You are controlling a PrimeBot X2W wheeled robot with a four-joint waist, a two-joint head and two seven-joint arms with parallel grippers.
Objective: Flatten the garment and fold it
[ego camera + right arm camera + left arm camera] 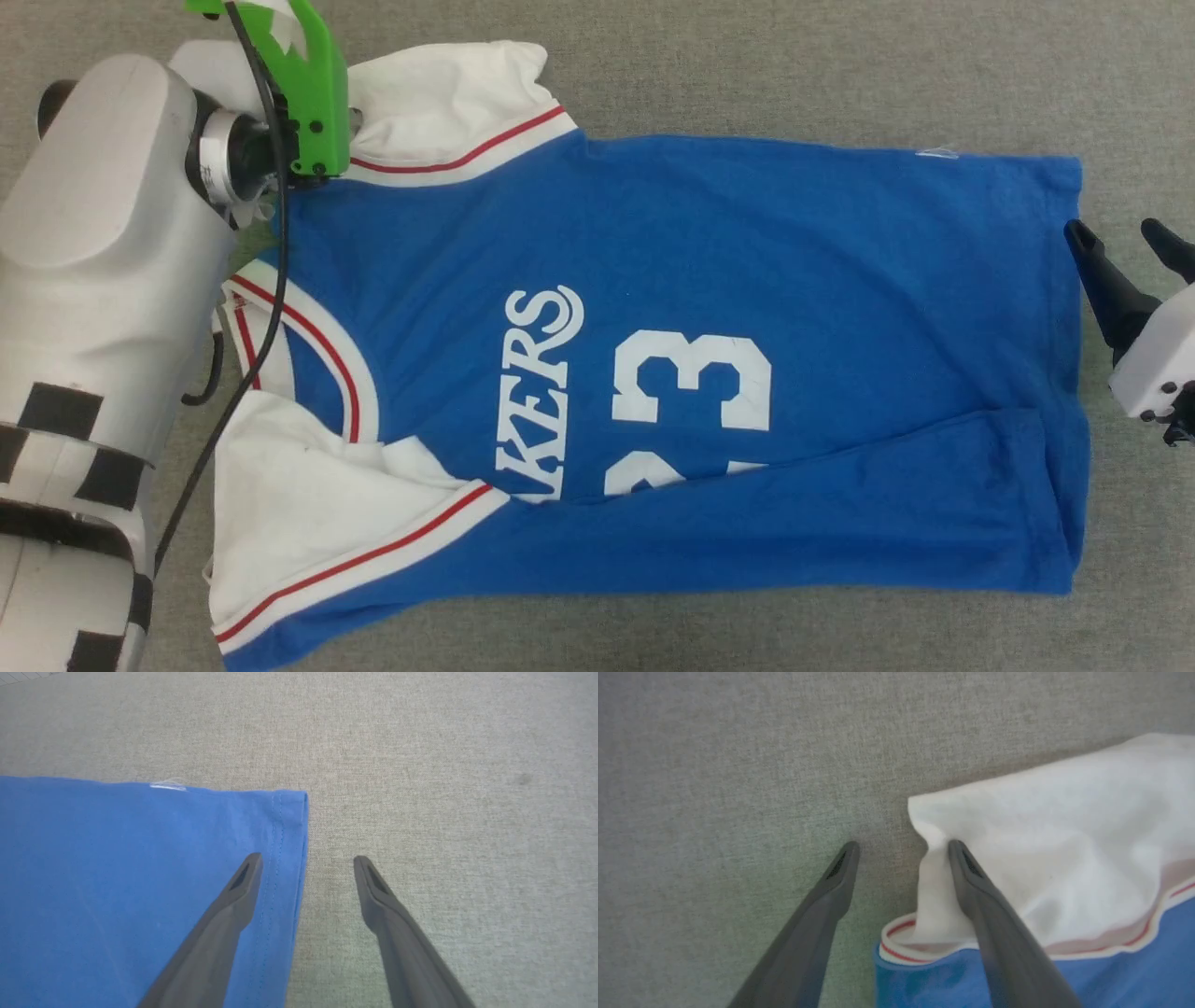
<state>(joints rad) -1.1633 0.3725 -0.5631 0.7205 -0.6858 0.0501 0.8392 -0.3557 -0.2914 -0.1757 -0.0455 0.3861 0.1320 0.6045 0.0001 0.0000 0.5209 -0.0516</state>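
Overlapping flap [840, 504] across garment [747, 233] lettering [537, 392]

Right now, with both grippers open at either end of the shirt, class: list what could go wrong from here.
1. The shirt's near side lies folded as a flap across the number; folding now would likely trap that crease.
2. The left gripper straddles the bunched white sleeve's edge, so it may pinch only a wrinkle.
3. The right gripper straddles the hem and might catch one layer.

Flat grey woven surface [747, 65], evenly textured, with one small dark speck [524, 779].
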